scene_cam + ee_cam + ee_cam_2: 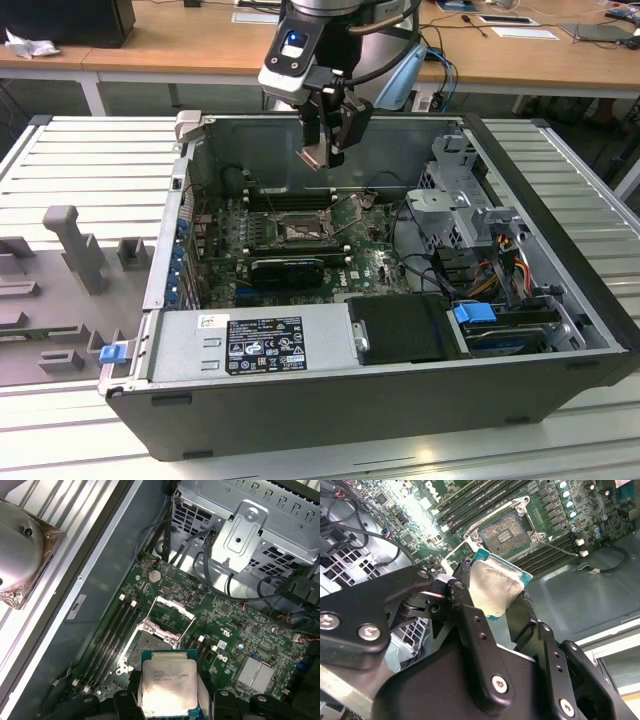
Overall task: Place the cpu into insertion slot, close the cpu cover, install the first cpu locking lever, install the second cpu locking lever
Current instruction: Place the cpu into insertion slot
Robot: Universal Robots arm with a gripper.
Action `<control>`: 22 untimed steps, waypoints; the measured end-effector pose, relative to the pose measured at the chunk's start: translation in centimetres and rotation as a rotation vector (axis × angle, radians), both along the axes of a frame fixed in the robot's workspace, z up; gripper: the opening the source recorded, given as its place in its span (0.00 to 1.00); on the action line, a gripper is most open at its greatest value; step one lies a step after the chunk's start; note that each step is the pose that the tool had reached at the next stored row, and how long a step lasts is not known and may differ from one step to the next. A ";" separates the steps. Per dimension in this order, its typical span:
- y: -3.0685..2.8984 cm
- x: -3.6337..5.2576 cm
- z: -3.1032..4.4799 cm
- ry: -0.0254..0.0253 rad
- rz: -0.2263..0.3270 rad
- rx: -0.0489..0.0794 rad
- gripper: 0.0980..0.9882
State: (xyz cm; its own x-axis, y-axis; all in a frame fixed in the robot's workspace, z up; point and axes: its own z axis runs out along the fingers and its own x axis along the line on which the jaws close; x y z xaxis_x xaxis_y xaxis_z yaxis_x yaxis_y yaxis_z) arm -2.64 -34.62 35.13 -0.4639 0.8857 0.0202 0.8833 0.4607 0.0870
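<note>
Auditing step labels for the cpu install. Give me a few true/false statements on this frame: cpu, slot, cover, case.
1. The insertion slot is empty. True.
2. The gripper holds the cpu between its fingers. True.
3. The cover is shut over the slot. False: the cpu cover is swung open.
4. The chip rests on the board. False: it hangs above the motherboard, clear of it.
5. The side panel is on. False: the computer case is open, with its inside exposed.
</note>
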 end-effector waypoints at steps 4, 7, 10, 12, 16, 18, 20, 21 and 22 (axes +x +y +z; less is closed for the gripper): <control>0.00 0.00 -0.03 0.0001 -0.009 0.000 0.48; 0.00 0.00 -0.05 0.0000 -0.014 0.000 0.48; 0.00 0.00 -0.07 0.0000 -0.021 0.000 0.48; 0.00 0.00 -0.07 0.0000 -0.023 0.000 0.48; 0.00 0.00 -0.09 0.0000 -0.030 0.000 0.48; 0.00 0.00 -0.10 0.0000 -0.035 0.000 0.48; 0.00 0.00 -0.11 0.0000 -0.039 0.000 0.48; 0.00 0.00 -0.11 0.0000 -0.042 0.000 0.48; 0.00 0.00 -0.12 0.0000 -0.043 0.000 0.48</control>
